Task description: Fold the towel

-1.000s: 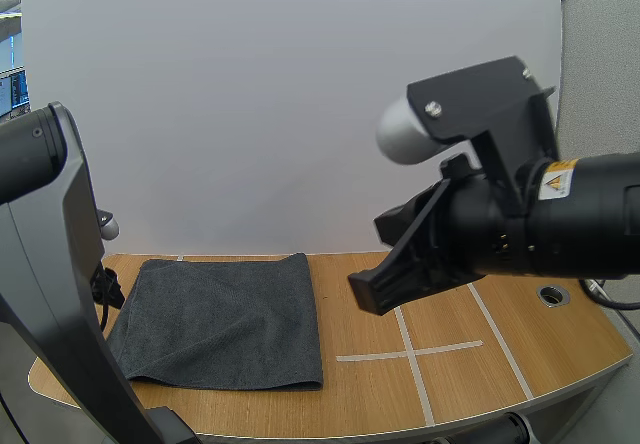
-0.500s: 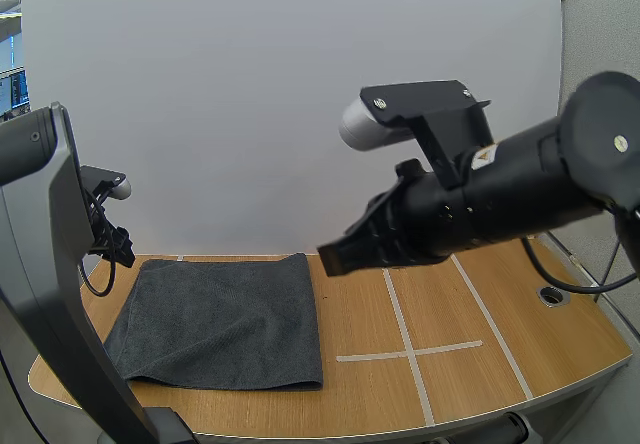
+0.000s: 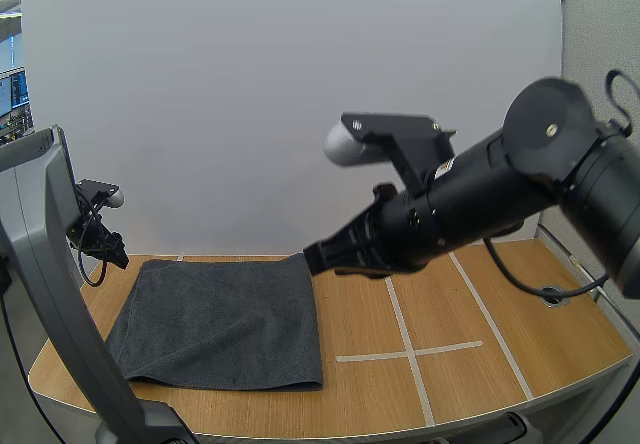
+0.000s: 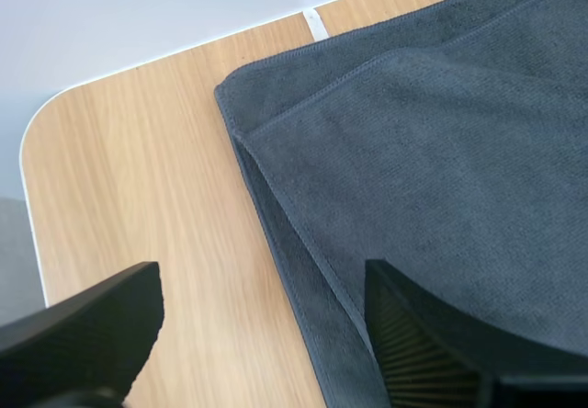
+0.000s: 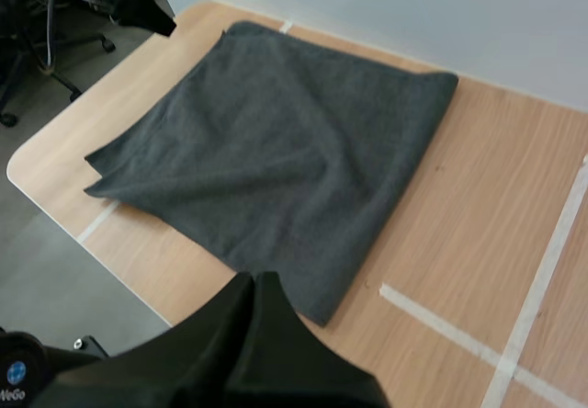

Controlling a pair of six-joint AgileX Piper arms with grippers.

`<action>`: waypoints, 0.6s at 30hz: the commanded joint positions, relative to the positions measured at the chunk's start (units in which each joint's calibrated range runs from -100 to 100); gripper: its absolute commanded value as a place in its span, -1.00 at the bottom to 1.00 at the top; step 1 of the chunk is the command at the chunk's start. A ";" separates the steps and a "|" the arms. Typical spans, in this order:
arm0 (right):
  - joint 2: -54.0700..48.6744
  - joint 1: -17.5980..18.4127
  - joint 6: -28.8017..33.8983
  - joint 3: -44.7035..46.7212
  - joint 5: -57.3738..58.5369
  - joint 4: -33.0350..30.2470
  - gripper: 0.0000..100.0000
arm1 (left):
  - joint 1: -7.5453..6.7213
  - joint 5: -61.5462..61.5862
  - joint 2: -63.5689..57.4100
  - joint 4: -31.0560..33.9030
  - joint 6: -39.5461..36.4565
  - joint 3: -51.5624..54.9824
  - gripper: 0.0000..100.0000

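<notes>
Dark grey towel [image 3: 225, 314], doubled, flat on wooden table [image 3: 480, 374]. Left tool [image 4: 266, 334] gapes over its far-left corner, prob. to pinch it; right tool [image 5: 257, 293] closed, empty, high off its right side.

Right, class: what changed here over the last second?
The right end effector, shut, swung leftward high over the wooden table toward the right side of the dark grey folded cloth towel. The open left end effector rose slightly by its far left corner. The towel stayed put.
</notes>
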 commanded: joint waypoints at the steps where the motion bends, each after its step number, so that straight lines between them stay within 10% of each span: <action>1: 1.43 -0.21 -0.44 8.74 0.00 0.34 -1.00 | -1.69 3.45 5.43 -0.36 0.13 -5.79 1.00; 10: 1.43 -0.21 -0.44 9.00 0.00 0.75 -1.00 | -5.86 0.24 10.20 -0.10 -1.70 -9.19 0.94; 18: 1.43 -0.21 -0.54 9.00 0.00 0.75 -1.00 | -5.98 0.07 15.88 0.95 -3.12 -14.94 0.93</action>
